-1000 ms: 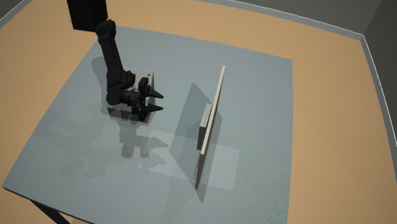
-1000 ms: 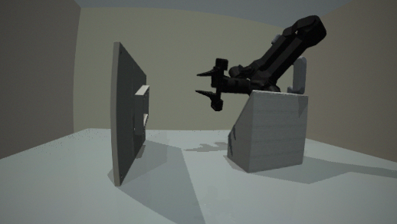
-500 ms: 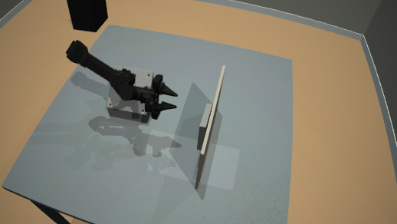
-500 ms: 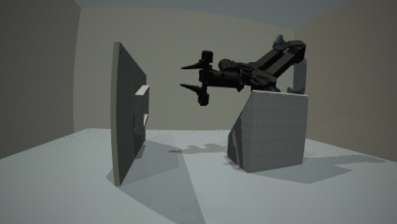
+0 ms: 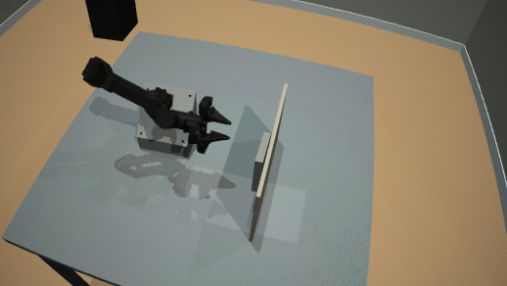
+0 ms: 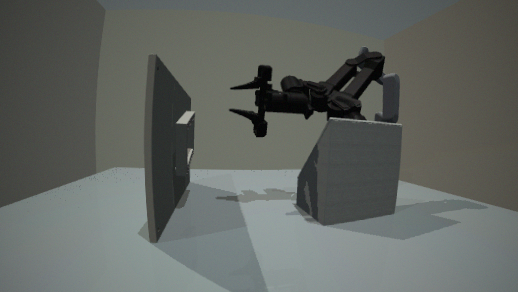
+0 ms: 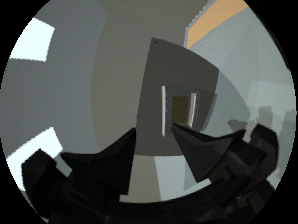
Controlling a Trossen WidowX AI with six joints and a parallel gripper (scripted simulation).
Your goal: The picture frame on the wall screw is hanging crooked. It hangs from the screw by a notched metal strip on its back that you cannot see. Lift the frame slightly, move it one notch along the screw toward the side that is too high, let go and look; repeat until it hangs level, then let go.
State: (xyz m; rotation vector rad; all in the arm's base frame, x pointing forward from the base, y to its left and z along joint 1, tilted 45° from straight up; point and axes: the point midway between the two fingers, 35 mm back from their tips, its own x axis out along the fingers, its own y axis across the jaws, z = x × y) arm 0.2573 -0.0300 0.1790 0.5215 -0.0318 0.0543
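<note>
The picture frame (image 5: 262, 147) (image 6: 185, 118) (image 7: 165, 111) hangs on the robot's side of an upright panel (image 5: 278, 117) (image 6: 151, 150) (image 7: 155, 65). It is crooked: in the exterior view its end farther from that camera stands higher. In the wrist view its light bar is not parallel to the panel's left edge. The screw and the notched strip are hidden. My gripper (image 5: 230, 130) (image 6: 230, 99) (image 7: 153, 128) is open and empty. Its fingers are stacked one above the other, pointing at the panel, short of the frame and, in the exterior view, a little above it.
The arm's base stands on a grey block (image 5: 183, 100) (image 6: 360, 170) facing the panel. The panel stands upright on the blue-grey table (image 5: 333, 122) (image 6: 210, 260). A black box (image 5: 112, 20) is beyond the table's edge in the top view.
</note>
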